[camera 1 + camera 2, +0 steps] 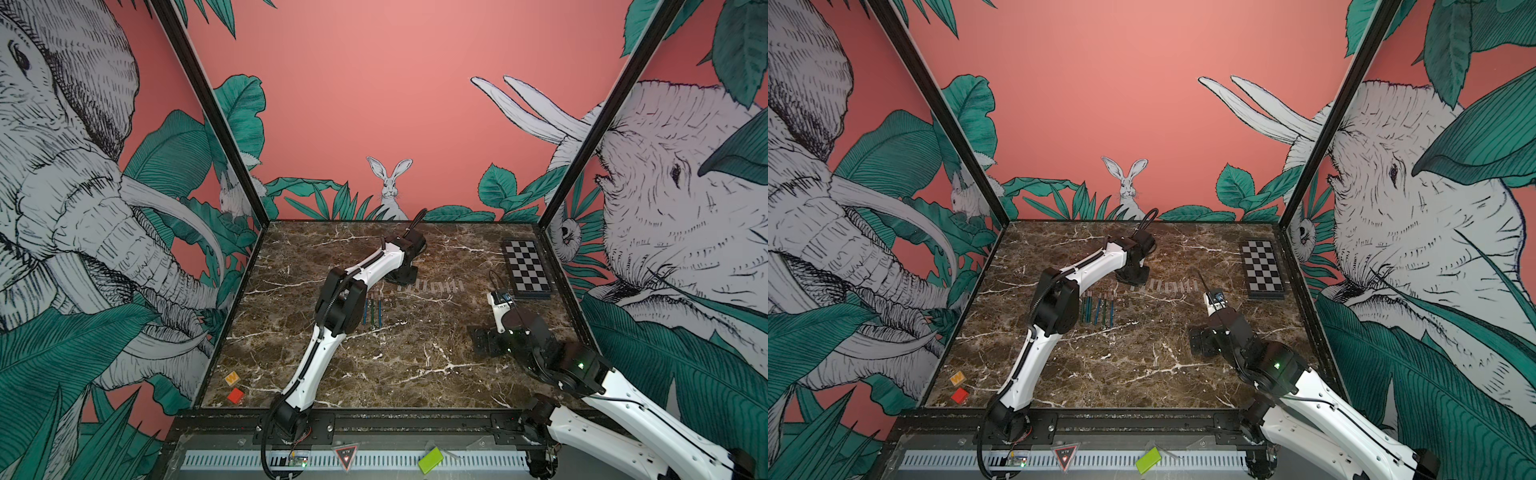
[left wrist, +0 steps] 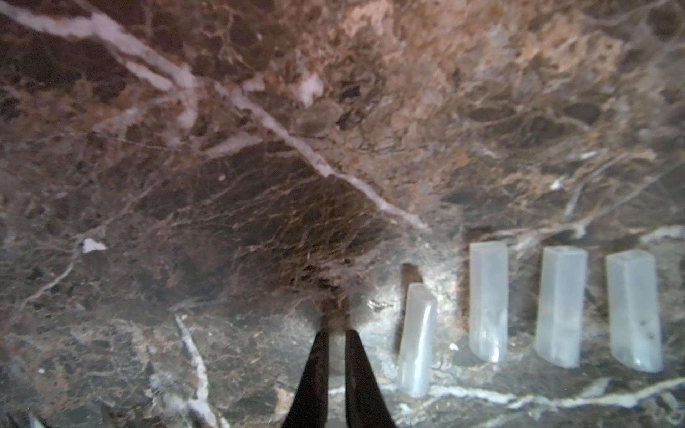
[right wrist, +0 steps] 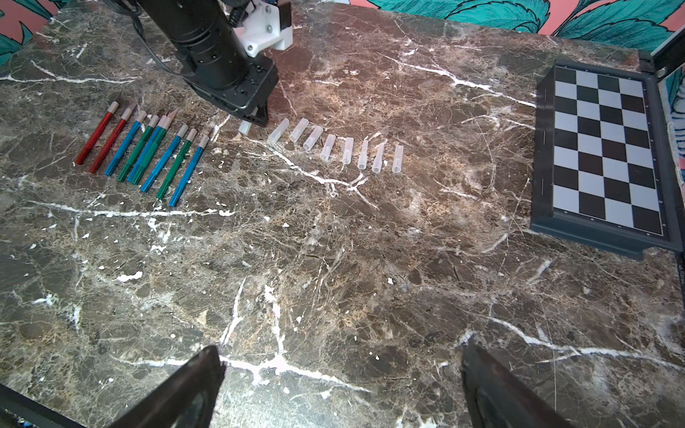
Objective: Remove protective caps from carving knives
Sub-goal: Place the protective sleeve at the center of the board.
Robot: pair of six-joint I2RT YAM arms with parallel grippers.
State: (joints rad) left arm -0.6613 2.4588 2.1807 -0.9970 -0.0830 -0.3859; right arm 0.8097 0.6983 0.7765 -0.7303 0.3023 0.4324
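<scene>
Several carving knives (image 3: pixel 148 148) with red, blue and green handles lie side by side, metal tips bare; both top views show them (image 1: pixel 372 309) (image 1: pixel 1098 309) beside the left arm. To their right several translucent protective caps (image 3: pixel 333 146) (image 2: pixel 488 302) lie in a row (image 1: pixel 432 286). My left gripper (image 3: pixel 255 120) (image 2: pixel 335 328) points down at that row's left end, shut on one more cap (image 3: pixel 244 128) that sticks out at its fingertips, close to the table. My right gripper (image 3: pixel 341 355) (image 1: pixel 484 340) hangs open over bare marble near the front right, holding nothing.
A black-and-white checkerboard (image 3: pixel 608 148) (image 1: pixel 527 268) lies at the far right by the wall. An orange block (image 1: pixel 232 378) and a red block (image 1: pixel 235 395) sit at the front left corner. A green block (image 1: pixel 431 459) rests on the front rail.
</scene>
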